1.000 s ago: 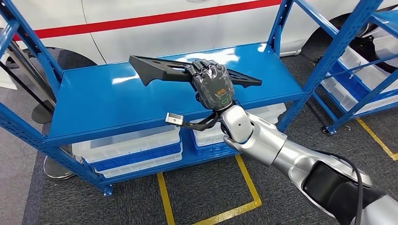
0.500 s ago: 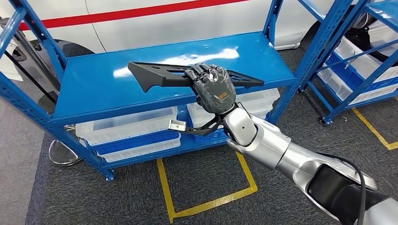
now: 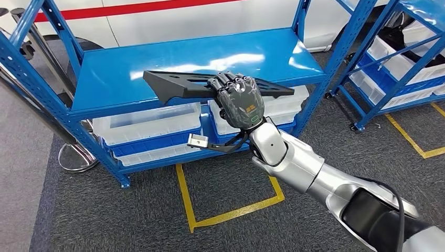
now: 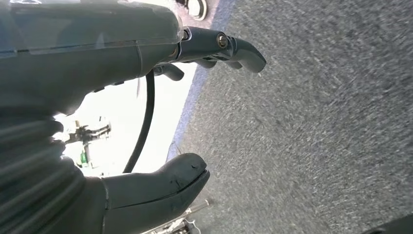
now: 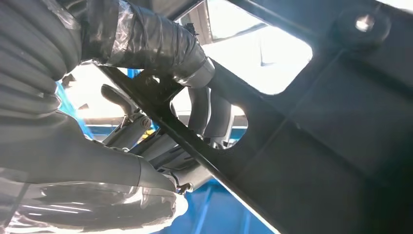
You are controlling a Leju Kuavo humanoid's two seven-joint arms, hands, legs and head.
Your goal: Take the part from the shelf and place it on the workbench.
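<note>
1. Nearest, low at the right of the head view: silver right arm (image 3: 315, 173) reaching forward and up toward the shelf.
2. At its end, right hand (image 3: 240, 102) with fingers (image 3: 231, 81) clamped over the top edge of the black part (image 3: 178, 84); in the right wrist view, fingers (image 5: 204, 112) hooked through a cutout in the part (image 5: 316, 146).
3. Held level in the air, above the front edge of the blue shelf (image 3: 131, 79), not resting on it: long, flat black part with its wide end out to the left.
4. Below the shelf board: clear bins (image 3: 147, 126) on the lower level.
5. On the grey carpet (image 3: 105, 210): yellow floor marking (image 3: 231, 212).
6. Farther back, behind the shelf: white car (image 3: 210, 18) with a red stripe.
7. In the left wrist view: left hand (image 4: 146, 112) over the carpet, fingers (image 4: 234, 46) apart from the thumb, holding nothing.
</note>
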